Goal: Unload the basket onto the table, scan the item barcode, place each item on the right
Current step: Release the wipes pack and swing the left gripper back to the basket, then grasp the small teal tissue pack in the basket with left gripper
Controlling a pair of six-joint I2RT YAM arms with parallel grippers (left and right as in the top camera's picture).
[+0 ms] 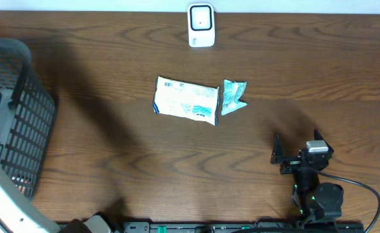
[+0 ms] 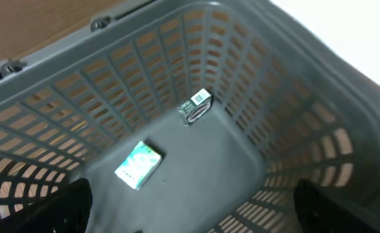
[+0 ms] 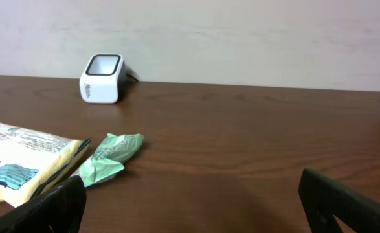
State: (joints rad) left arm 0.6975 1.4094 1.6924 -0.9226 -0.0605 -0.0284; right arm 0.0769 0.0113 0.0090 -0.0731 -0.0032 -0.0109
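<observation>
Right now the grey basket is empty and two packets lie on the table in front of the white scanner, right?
No, the basket is not empty: the left wrist view shows a green and white box and a darker pack on its floor. The large packet and the small green packet do lie on the table in front of the white scanner.

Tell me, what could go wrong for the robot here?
1. The small green packet lies close beside the big white packet, so the open right gripper might grab or shove both at once.
2. Both packets lie flat on the table, so a grip may slip off them.
3. The left gripper hangs open over the basket and could catch its wall when it moves.
</observation>
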